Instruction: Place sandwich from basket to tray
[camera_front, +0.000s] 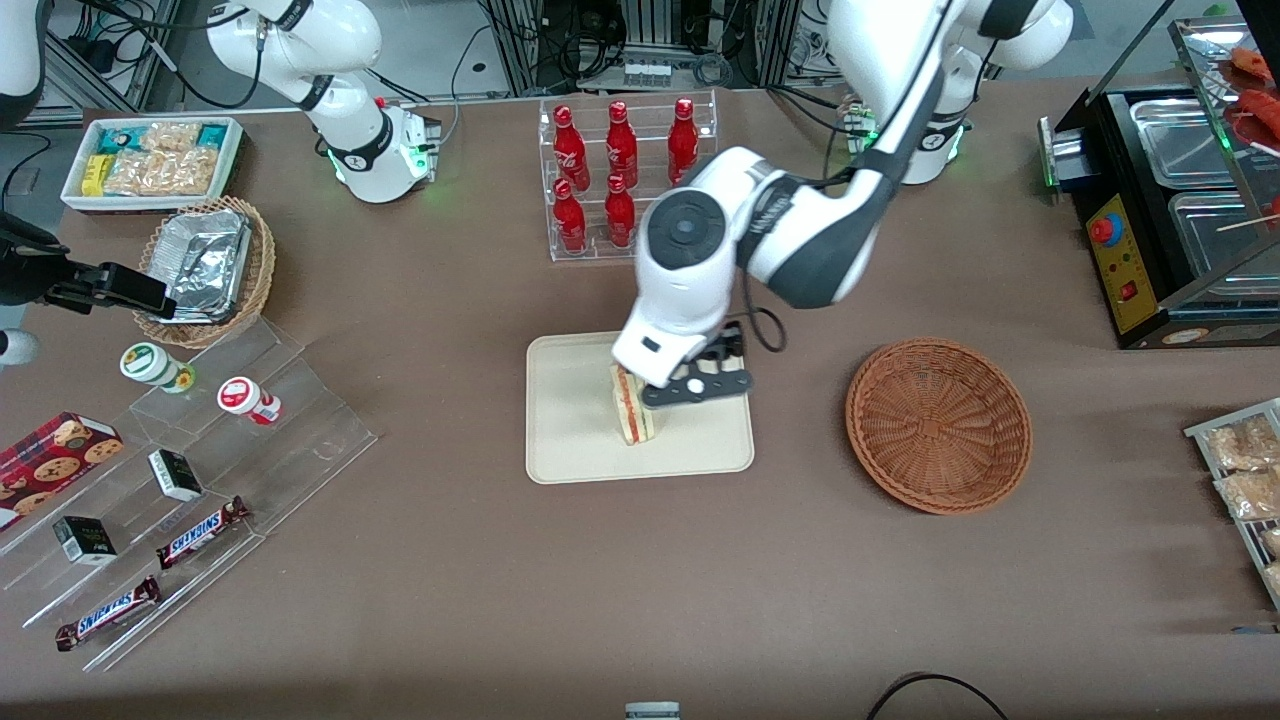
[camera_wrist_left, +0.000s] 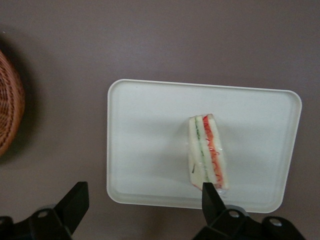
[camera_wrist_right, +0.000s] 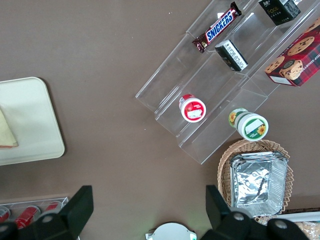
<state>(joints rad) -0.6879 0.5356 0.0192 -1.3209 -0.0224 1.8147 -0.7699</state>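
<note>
Across the front view from the parked arm's end of the table: a tan wicker basket (camera_front: 205, 270) of foil containers, clear acrylic steps (camera_front: 190, 480) with snack bars and small boxes, then the middle of the table, where the action is. The tray (camera_front: 570, 420) lies flat on the brown cloth, nearer to the front camera than the rack of red bottles (camera_front: 625, 175). And there is the sandwich (camera_front: 632, 408), on the tray, standing on edge with its red filling stripe showing, partly covered by the arm's white wrist. It is out of the basket.

The gripper (camera_front: 700, 385) hangs above the tray, just beside the sandwich on the side toward the working arm's end. In the wrist view the gripper (camera_wrist_left: 142, 205) has its two dark fingers (camera_wrist_left: 75, 202) spread wide apart, released, holding nothing. The sandwich (camera_wrist_left: 207, 152) lies on the tray (camera_wrist_left: 145, 130) below them, not between them: its near tip sits right at one fingertip, and whether they touch, I can't tell. The other finger hangs off the tray's edge, over bare cloth.

Further along toward the working arm's end, the basket (camera_front: 938, 425) sits on the cloth, well apart from the tray; its rim (camera_wrist_left: 11, 102) also shows in the wrist view.
</note>
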